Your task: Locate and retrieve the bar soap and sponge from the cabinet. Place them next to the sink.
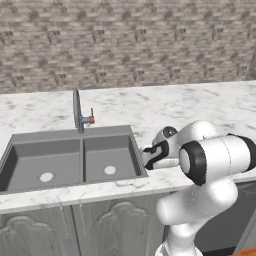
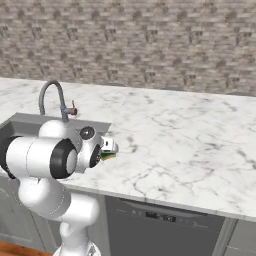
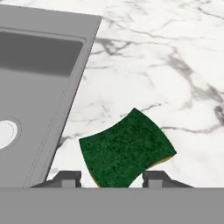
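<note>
From the left base camera, the sink (image 1: pixel 70 160) sits sunk into the marble counter (image 1: pixel 175 105), two grey basins with round drains, and a slim faucet (image 1: pixel 77 111) with a small red handle stands behind them. The arm (image 1: pixel 210 165) bends low over the counter's front edge, its hand pressed down just right of the sink's rim — the fingers themselves are hidden behind the wrist from this side.

Over on the right base camera, the gripper (image 2: pixel 109 151) hangs close above the counter beside the sink's right edge. A sliver of green and yellow peeks out under it: the sponge (image 2: pixel 107 156), low at the marble.

Looking along the hand, the sponge (image 3: pixel 127 148) shows its dark green top, turned at an angle, with a thin yellow edge along its lower right. It lies on the marble just right of the sink rim, apart from it. The two fingertips (image 3: pixel 68 178) stand either side of the sponge's near end, jaws parted a little, with a small gap at each side — whether they pinch it I cannot tell.
</note>
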